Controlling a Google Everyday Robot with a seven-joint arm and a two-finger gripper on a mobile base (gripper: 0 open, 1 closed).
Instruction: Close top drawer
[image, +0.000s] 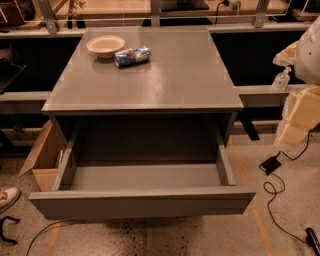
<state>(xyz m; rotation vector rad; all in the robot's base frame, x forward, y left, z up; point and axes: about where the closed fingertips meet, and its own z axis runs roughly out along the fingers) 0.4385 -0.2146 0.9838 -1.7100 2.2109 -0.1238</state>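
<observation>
**Top drawer pulled far out, pincer at right edge**

Pincer sits at the far right edge of the view, a pale, yellowish blurred shape under a white rounded arm part. It hangs beside the right side of the desk, well above desktop height. It is fully open and has hold of nothing. It is well apart from the drawer front and touches nothing that shows.

Just left of the pincer, a small clear bottle stands on the ledge behind the desk. On the floor below it lie a black power brick and loose black cables.

The top drawer juts out of the grey desk toward the camera, directly under the desktop. Its plain flat front is nearest the camera and its grey inner floor and both side walls are exposed.

On the desktop, back left: a pale bowl, upright. A can lies on its side just beside the bowl, to its right.

Left of the desk, an open cardboard box sits on the floor. A shoe shows at the left edge.
</observation>
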